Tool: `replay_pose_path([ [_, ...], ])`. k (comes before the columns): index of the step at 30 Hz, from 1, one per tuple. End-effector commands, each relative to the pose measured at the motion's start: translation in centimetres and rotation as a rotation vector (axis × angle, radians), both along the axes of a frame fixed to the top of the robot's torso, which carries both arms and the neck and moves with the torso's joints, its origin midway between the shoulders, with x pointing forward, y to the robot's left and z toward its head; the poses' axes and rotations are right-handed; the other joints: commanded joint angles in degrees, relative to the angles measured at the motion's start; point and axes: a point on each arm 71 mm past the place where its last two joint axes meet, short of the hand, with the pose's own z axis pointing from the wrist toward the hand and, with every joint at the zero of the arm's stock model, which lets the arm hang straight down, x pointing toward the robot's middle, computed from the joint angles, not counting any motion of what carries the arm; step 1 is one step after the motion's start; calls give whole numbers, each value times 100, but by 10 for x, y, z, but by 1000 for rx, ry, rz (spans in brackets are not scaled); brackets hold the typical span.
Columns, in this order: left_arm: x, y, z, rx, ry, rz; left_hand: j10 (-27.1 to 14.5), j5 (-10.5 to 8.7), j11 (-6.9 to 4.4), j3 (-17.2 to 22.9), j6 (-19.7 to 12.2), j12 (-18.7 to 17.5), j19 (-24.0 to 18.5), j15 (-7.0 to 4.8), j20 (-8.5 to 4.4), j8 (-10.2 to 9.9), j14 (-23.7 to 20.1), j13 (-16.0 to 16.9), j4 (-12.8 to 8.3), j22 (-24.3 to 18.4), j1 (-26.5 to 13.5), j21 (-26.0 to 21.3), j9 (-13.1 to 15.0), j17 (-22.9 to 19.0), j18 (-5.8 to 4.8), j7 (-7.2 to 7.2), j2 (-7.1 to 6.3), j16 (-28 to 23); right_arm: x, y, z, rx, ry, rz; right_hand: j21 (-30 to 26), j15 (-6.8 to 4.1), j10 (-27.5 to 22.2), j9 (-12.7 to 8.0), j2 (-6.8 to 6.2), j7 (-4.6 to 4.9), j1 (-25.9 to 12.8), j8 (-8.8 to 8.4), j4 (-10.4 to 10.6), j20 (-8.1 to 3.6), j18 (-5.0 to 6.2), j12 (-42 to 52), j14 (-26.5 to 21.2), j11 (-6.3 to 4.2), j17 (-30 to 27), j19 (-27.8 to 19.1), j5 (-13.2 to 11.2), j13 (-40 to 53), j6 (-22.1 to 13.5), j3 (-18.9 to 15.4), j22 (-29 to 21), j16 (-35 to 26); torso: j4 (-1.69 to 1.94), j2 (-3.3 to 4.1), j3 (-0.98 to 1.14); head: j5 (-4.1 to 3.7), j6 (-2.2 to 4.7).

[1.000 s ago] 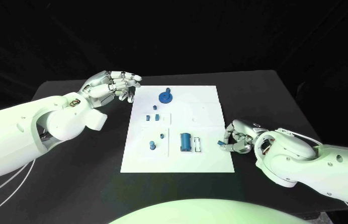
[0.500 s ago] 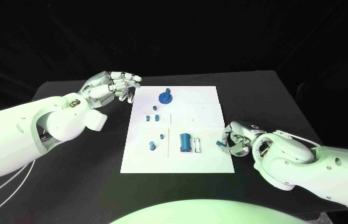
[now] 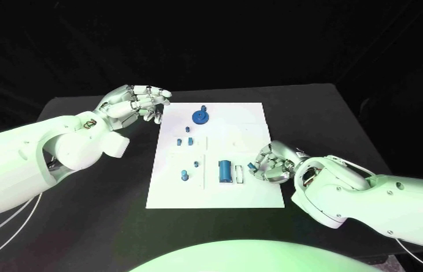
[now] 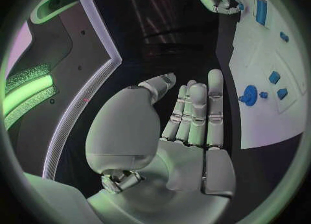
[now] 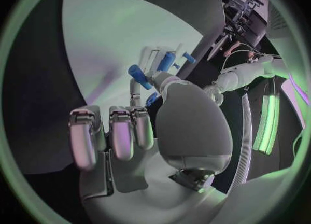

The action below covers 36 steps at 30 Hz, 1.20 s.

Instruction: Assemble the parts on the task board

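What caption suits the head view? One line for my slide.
Right hand holds a small blue part over the white task board while the left hand hovers beside its far corner.

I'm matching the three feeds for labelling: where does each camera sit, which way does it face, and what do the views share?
Head view: on the robot's head, looking down at the white rectangular task board; both white arms show, left hand and right hand.
Left wrist view: behind the left hand, facing past its fingers to the board.
Right wrist view: behind the right hand, over the board.
Shared: board and its small blue parts.
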Motion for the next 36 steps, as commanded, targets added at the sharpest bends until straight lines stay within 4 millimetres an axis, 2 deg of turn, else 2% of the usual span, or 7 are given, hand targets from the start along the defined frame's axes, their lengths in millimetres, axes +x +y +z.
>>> replay_pose_path([
  [1,-1,-3,1,-13,-2,-18,-59,4,-1,33,-40,21,39,-6,5,16,-37,8,2,-7,39,-35,9,-1,44,-5,4,17,1,4,-4,81,58,-48,25,-18,499,-5,-14,-25,-82,21,-848,-29,-38,-7,587,-23,1510,599,9,1402,-10,876,1507,19,3,-4,0,-10,-8],
  [7,-1,-3,1,-13,-2,-18,-58,6,-2,39,-40,27,42,-7,5,24,-36,8,0,-8,49,-37,10,3,44,-6,8,19,5,10,-10,94,98,-56,25,-35,503,-3,-35,-43,-217,21,-850,-44,-38,1,587,-39,1510,599,161,1407,7,806,1507,19,7,-1,-3,-5,-16],
  [18,-2,-3,1,-13,1,-22,-58,9,-3,42,-40,28,43,-8,4,26,-36,8,-4,-9,56,-37,10,3,44,-7,8,20,12,19,-17,93,116,-48,25,-45,521,-32,-38,-58,-406,-14,-780,-54,-38,36,587,-51,1510,599,20,1425,29,700,1507,19,2,-3,2,16,-32],
  [24,-2,-3,1,-12,2,-23,-60,15,-4,48,-43,29,44,-9,3,28,-38,7,-11,-9,67,-37,9,0,45,-7,8,19,13,25,-20,87,125,-33,25,-45,525,-74,-106,-57,-614,-61,-663,-58,-38,46,587,-50,1510,599,-70,1430,67,550,1507,19,-1,0,3,25,-41],
  [28,-2,-3,1,-12,2,-23,-61,19,-4,53,-45,30,45,-10,2,29,-39,7,-14,-9,73,-37,9,-1,45,-7,9,19,13,26,-21,86,128,-28,25,-43,529,-114,-138,-57,-733,-104,-563,-56,-38,54,587,-49,1510,599,-307,1434,101,420,1507,19,0,0,6,30,-49],
  [29,-2,-3,1,-12,3,-23,-61,19,-4,53,-45,30,45,-10,2,29,-39,7,-14,-9,73,-37,9,-1,45,-7,9,19,13,25,-21,83,127,-29,25,-41,534,-139,-168,-55,-804,-130,-493,-54,-38,63,587,-47,1510,599,-475,1439,124,334,1507,19,3,-1,8,28,-51],
  [36,-2,-3,1,-11,4,-24,-61,19,-4,53,-45,30,45,-10,2,29,-39,7,-14,-9,73,-37,9,-1,45,-7,9,19,14,23,-21,70,125,-34,25,-40,535,-170,-154,-56,-856,-160,-405,-53,-38,65,587,-45,1510,599,-629,1441,155,260,1507,19,-5,-4,5,41,-56],
])
